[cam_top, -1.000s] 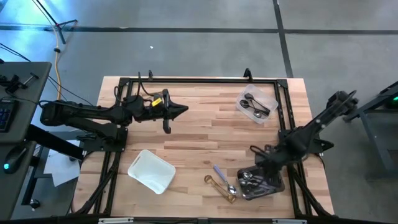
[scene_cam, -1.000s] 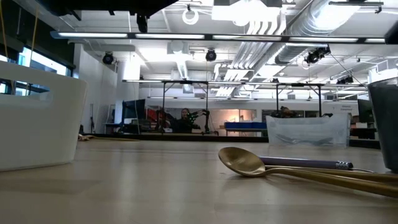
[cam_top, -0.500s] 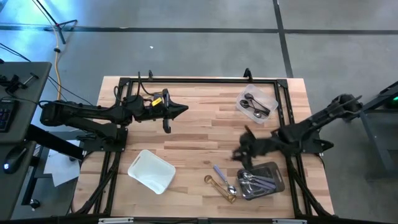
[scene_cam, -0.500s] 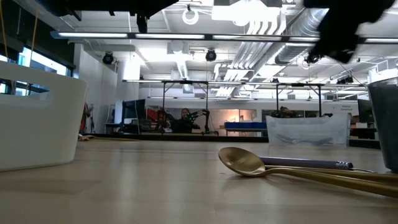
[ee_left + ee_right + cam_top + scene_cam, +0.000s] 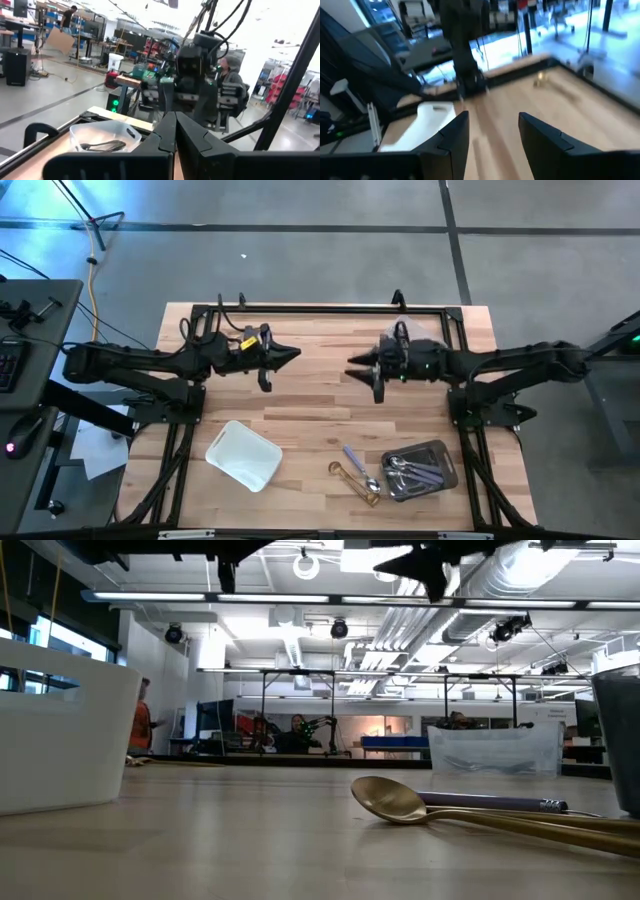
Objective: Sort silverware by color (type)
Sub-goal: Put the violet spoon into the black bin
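Observation:
Gold spoons and a purple-handled utensil lie flat on the wood near the table's near edge; the low view shows a gold spoon bowl. Beside them on the right, silver pieces lie in a grey tray. Dark spoons lie in a clear tray at the far right. My left gripper hovers shut over the far middle of the table, pointing right. My right gripper hovers open opposite it, pointing left. Neither holds anything.
A white tray sits near the table's near left, also seen in the low view. A black frame runs along the table's edges. My right arm stretches above the clear tray. Bare wood lies between the grippers and the near objects.
My right gripper rose from the grey tray at the near right and swung toward the far edge and the left. It now hangs level over the middle of the table, pointing at my left gripper. The silverware has not moved.

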Available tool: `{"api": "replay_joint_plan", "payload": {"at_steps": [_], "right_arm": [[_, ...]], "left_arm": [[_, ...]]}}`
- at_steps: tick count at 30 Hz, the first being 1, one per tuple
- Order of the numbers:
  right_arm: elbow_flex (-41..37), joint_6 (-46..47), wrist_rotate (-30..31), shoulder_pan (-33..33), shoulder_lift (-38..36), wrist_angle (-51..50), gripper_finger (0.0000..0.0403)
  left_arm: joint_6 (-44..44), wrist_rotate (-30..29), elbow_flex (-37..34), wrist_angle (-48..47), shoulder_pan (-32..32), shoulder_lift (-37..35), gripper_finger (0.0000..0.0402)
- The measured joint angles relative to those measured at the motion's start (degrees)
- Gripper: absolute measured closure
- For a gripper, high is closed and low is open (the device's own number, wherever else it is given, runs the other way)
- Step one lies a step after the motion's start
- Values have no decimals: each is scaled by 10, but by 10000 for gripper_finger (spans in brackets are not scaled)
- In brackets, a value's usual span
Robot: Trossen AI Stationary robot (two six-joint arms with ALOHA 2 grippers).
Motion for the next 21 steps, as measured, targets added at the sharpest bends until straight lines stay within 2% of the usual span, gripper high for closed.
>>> {"api": "replay_joint_plan", "payload": {"at_steps": [9,12,16,21], "right_arm": [[55,-86,-37,-34,0,41,249],[56,-82,-47,-43,3,47,249],[56,-63,-73,-46,26,66,249],[56,-57,-89,-43,60,95,249]], "left_arm": [[-10,1,0,-1,-4,-47,402],[1,12,0,-2,-4,-50,401],[-9,54,0,-21,-5,-44,402],[-12,56,0,-47,-11,-43,401]]}}
